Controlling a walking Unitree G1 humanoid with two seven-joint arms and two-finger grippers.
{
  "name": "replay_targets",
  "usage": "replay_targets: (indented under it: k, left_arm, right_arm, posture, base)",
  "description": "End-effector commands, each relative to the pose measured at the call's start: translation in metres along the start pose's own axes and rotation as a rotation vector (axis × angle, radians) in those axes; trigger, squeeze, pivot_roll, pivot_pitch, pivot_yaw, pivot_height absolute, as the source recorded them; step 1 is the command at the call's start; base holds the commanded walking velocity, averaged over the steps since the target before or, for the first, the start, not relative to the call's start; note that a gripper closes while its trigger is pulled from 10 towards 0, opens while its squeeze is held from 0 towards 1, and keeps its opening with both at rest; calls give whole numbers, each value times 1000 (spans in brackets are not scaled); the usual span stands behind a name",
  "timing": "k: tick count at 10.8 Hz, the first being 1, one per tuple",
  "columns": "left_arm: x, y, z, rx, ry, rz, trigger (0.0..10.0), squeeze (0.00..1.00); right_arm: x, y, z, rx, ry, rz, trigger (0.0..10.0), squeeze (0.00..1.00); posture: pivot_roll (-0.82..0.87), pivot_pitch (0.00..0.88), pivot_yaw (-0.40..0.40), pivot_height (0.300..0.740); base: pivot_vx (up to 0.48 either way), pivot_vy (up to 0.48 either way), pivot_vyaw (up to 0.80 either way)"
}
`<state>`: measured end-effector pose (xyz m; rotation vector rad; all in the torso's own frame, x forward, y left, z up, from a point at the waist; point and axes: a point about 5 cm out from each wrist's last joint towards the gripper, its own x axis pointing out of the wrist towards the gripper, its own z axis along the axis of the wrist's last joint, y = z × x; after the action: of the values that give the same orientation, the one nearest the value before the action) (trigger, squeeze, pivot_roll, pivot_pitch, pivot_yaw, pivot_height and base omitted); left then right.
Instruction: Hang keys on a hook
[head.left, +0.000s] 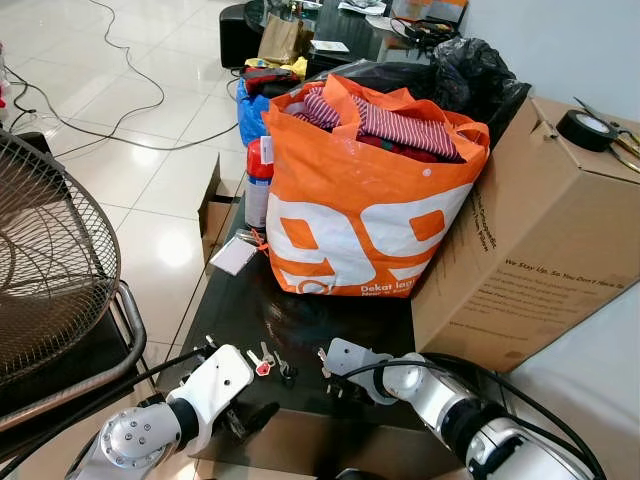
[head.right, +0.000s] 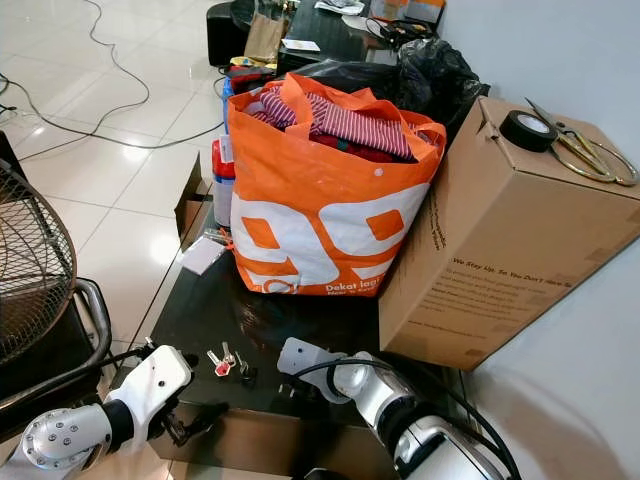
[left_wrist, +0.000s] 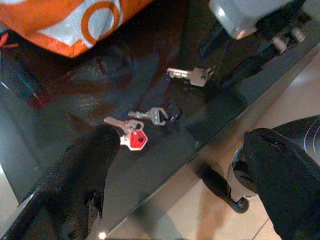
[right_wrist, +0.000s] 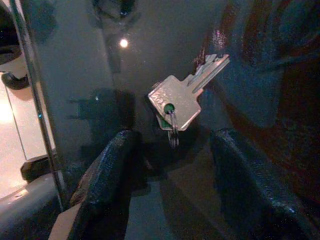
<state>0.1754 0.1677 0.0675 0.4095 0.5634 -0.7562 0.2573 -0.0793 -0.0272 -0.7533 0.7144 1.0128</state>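
You're closing in with the right hand (right_wrist: 170, 165), its fingers spread wide around the silver keys (right_wrist: 180, 100) lying mid-frame on the dark desk (right_wrist: 75, 75), so be lowering squarely before pinching the ring.

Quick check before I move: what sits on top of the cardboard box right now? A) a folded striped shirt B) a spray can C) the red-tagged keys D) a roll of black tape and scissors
D: a black tape roll and scissors lie on the cardboard box.
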Motion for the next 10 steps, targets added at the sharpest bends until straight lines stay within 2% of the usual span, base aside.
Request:
replay_targets:
  k: [1, 10]
  left_arm:
    - [0, -3, 5, 7, -14, -14, 10000, 0]
    - [3, -3, 6, 7, -16, -14, 10000, 0]
  right_arm:
    - [-4, -5, -13, 4, 59, -28, 0, 0]
    - [-3, -5, -16, -12, 78, -23, 0, 0]
  posture:
    - [-29, 38, -171, 740]
    - [-31, 33, -175, 740]
  base:
    - [0, 0, 0]
    - [0, 0, 0]
